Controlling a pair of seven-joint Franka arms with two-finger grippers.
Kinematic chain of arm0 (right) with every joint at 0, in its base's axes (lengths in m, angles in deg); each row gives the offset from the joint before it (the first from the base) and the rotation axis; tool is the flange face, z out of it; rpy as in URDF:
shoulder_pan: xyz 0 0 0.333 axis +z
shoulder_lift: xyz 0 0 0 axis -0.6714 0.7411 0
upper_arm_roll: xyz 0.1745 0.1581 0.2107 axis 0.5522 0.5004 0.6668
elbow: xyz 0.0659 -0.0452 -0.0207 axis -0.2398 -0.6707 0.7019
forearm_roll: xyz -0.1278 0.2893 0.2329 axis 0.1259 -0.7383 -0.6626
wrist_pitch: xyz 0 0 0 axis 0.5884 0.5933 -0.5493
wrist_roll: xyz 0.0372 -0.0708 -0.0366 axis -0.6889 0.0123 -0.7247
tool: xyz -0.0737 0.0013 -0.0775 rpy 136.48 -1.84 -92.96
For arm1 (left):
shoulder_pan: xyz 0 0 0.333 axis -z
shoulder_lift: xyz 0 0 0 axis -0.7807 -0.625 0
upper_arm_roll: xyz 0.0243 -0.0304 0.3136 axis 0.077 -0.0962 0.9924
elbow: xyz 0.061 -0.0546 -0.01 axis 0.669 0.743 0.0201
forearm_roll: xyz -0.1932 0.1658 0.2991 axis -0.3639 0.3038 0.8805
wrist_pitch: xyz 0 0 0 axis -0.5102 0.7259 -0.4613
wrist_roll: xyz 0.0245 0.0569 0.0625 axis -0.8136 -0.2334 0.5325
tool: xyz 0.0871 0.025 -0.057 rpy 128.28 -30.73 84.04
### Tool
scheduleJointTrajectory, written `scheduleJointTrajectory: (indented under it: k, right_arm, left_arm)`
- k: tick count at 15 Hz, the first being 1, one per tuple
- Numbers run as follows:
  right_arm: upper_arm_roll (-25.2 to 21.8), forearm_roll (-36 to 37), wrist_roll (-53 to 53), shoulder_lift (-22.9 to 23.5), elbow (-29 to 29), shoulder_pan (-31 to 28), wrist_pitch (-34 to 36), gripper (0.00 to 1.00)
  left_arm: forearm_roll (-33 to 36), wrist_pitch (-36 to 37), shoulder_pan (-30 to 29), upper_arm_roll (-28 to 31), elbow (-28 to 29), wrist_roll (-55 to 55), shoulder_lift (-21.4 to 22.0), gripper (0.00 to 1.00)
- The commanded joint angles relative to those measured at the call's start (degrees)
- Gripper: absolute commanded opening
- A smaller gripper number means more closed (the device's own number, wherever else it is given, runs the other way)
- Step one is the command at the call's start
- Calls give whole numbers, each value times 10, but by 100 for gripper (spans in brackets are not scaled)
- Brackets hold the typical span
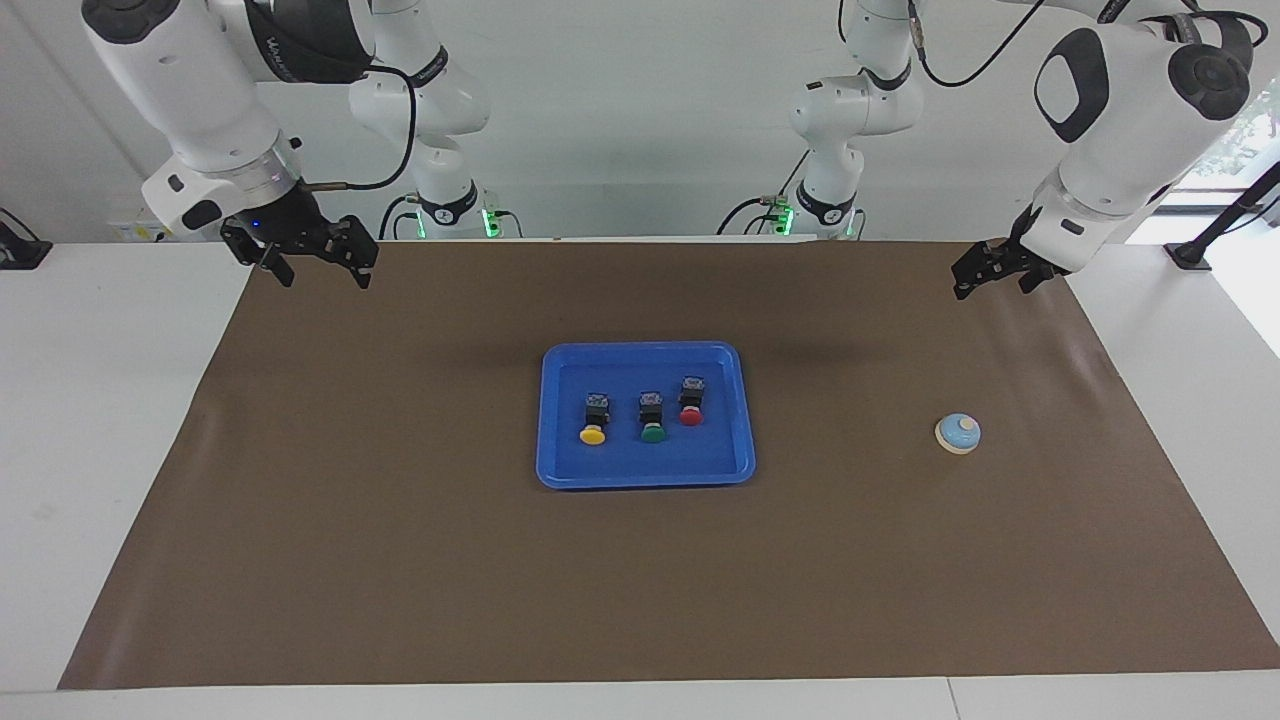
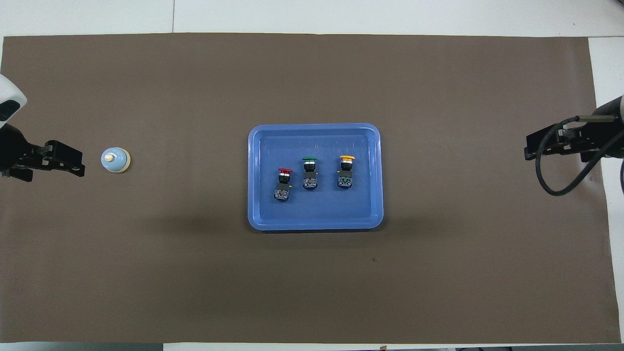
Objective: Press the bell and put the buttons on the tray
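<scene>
— Left gripper (image 1: 988, 271) hangs in the air over the mat's (image 1: 400, 560) edge at its own end; its fingers stand wide open. What's left to do?

— The red button (image 1: 690, 401), green button (image 1: 652, 417) and yellow button (image 1: 594, 419) all lie in the tray (image 1: 560, 470) at mid-table, so the placing looks done. Whether the bell (image 1: 958, 433) was pressed can't be told.

— Where is the bell?

— On the mat toward the left arm's end, well apart from the tray.

— If it still needs pressing?

— Come straight down on the cream knob, centred, lightly. The right gripper (image 1: 318, 263), fingers spread, waits over its own end.
</scene>
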Motion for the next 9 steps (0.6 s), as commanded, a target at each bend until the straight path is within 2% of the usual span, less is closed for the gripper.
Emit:
scheduleJointTrajectory:
  k: [1, 9]
  right_arm:
    - [5, -9, -9, -10, -9, -9, 5, 100]
    - [5, -9, -12, -14, -11, -2, 4, 100]
  left_arm:
    - [-4, 11, 8, 6, 0, 6, 24, 100]
    - [-10, 6, 16, 8, 0, 5, 23, 100]
